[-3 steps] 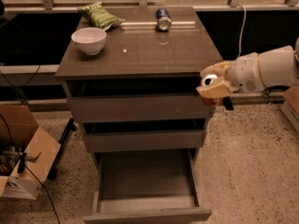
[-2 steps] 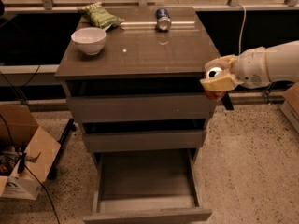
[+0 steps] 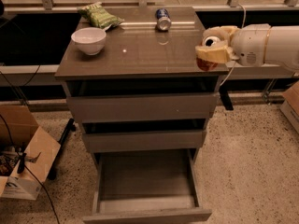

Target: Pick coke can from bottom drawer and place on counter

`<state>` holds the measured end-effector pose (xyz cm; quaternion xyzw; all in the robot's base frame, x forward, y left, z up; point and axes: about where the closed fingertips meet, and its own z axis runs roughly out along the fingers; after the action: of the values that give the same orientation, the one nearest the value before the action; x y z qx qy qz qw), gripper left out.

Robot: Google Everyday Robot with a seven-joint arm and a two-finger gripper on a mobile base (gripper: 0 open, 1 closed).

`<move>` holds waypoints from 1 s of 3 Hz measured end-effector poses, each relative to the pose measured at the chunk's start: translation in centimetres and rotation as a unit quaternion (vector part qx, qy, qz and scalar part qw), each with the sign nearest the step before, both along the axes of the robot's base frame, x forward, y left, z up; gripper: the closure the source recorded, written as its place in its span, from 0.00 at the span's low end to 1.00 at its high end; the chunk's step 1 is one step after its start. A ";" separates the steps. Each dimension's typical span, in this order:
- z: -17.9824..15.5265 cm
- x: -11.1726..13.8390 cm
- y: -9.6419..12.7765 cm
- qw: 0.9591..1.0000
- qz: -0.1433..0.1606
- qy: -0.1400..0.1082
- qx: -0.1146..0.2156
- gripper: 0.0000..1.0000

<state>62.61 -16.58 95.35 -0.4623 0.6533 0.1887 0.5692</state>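
The desk (image 3: 140, 55) carries a white bowl (image 3: 88, 40) at left and a blue-and-silver can (image 3: 163, 19) at rear centre. Below, the bottom drawer (image 3: 147, 204) stands pulled out. At the desk's right edge, the pincer (image 3: 211, 45) is closed around the coke can (image 3: 204, 64).

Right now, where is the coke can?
The coke can sits in the gripper at the counter's front right edge, far from the white bowl.

1 near camera looks down frontally; fingers (image 3: 212, 53) at counter's (image 3: 140, 50) right edge.
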 end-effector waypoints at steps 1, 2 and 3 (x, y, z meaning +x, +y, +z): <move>1.2 3.5 2.0 0.998 -0.009 -0.021 0.061 1.00; 0.6 6.4 3.2 0.995 -0.020 -0.026 0.089 1.00; -0.5 9.7 3.9 0.994 -0.037 -0.026 0.103 1.00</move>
<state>72.34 -12.69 94.81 -0.3816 0.6319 0.2213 0.6372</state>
